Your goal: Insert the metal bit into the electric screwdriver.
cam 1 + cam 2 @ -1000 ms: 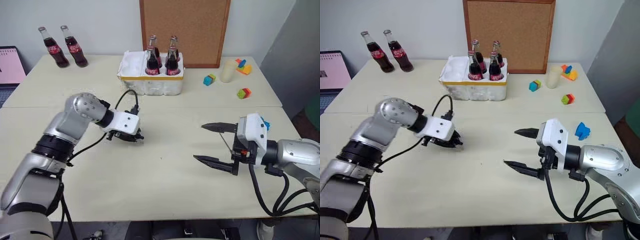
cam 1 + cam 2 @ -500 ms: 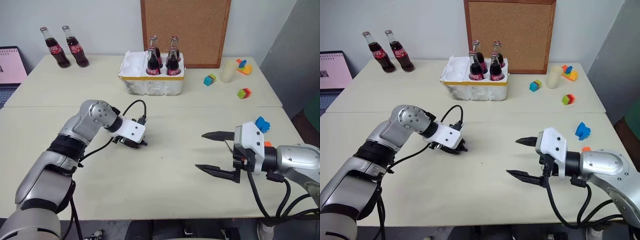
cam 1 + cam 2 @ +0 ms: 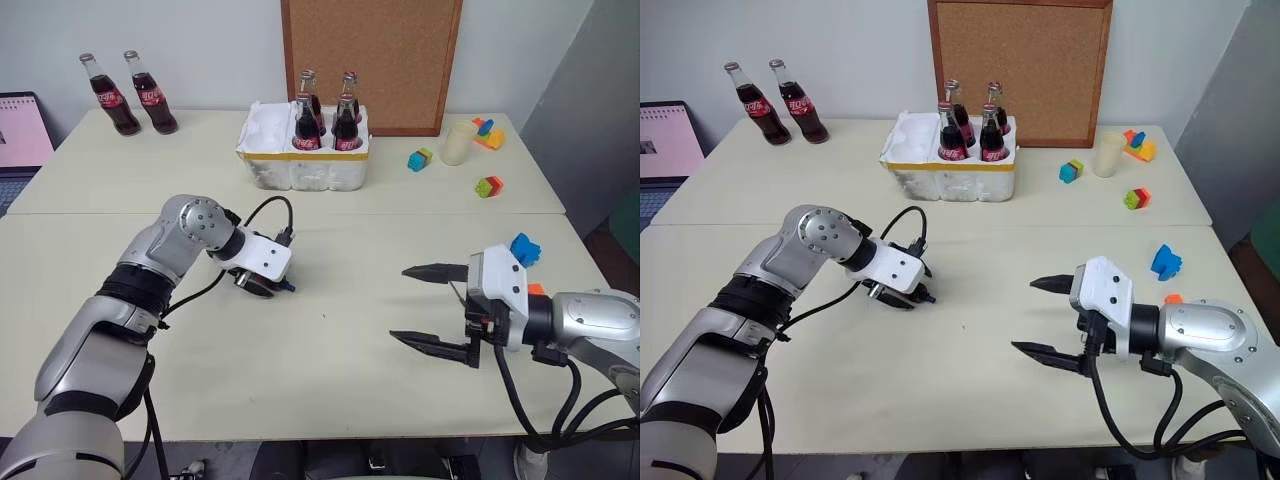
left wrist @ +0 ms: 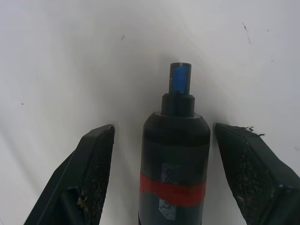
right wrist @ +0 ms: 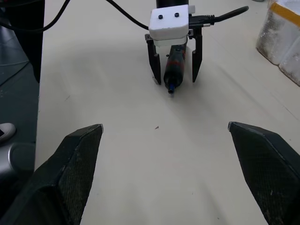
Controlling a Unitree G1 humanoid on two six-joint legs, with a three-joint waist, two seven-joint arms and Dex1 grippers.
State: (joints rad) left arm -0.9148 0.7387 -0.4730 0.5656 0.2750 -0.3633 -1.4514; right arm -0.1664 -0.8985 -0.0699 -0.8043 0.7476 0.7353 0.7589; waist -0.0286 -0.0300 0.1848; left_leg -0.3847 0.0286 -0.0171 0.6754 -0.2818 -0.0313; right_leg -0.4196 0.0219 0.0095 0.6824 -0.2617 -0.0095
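The electric screwdriver [image 4: 174, 159], dark with a red band and a blue-ended tip, lies on the cream table [image 3: 330, 370] left of centre. My left gripper [image 3: 270, 288] points down over it, open. Its fingers [image 4: 96, 154] stand either side of the body with a gap on both sides, as the right wrist view also shows for the screwdriver [image 5: 174, 65]. My right gripper [image 3: 400, 303] hovers wide open at the right, aimed toward the left one, with nothing between its fingertips. A thin grey rod [image 3: 455, 292], seemingly the metal bit, shows near the base of its fingers; whether it rests on the table I cannot tell.
A white foam crate [image 3: 300, 165] with several cola bottles stands at the back centre, and two more bottles [image 3: 125, 95] at the back left. Coloured blocks [image 3: 488, 186] and a cup [image 3: 457, 143] sit at the back right. A blue block [image 3: 525, 247] lies near my right arm.
The left gripper's fingers have spread apart and come down over the screwdriver, which now lies between them. The right gripper has stayed wide open and sunk a little.
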